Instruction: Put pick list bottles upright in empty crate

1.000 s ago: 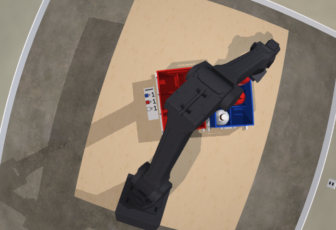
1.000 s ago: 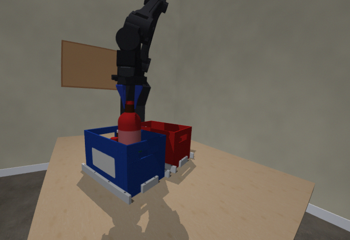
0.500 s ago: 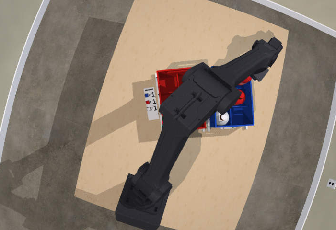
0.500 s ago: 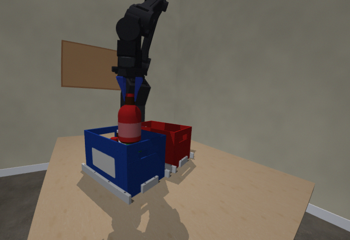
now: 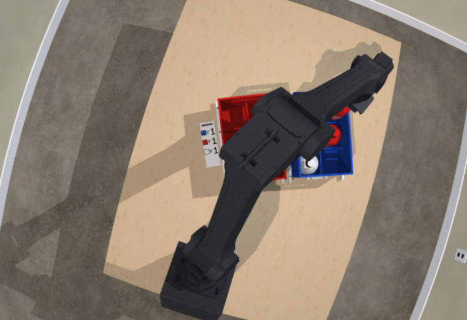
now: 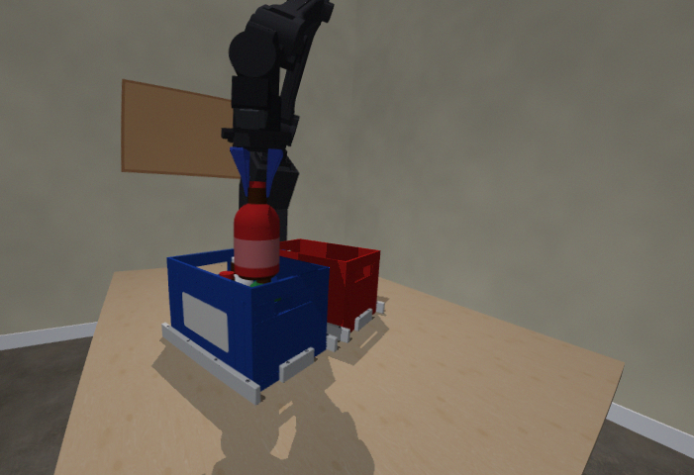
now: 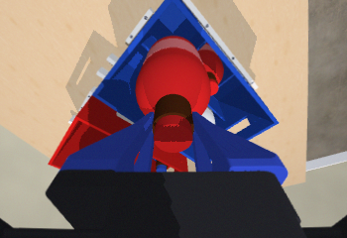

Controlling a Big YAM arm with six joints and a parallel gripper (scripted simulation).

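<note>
Arm point(image 5: 226, 211) point(image 6: 297, 72): matt charcoal-black throughout, with angular links and thin panel seams. Joint housing point(image 6: 251, 53): round, flat-faced. Broad link cover point(image 5: 275, 124): small dark screws and a slim raised bar point(image 5: 260, 147) set diagonally between recesses. Mounting block point(image 5: 191, 305): dark, straight-edged. Gripper point(image 6: 256, 193) point(image 7: 173, 118): black housing point(image 7: 221, 203) with slanted corners; fingers point(image 6: 240, 161) blue, tapering to narrow tips.

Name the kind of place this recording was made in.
Probably a plain indoor room set up as a robot workspace: olive-grey walls, a brown rectangular board and a black robot arm.
</note>
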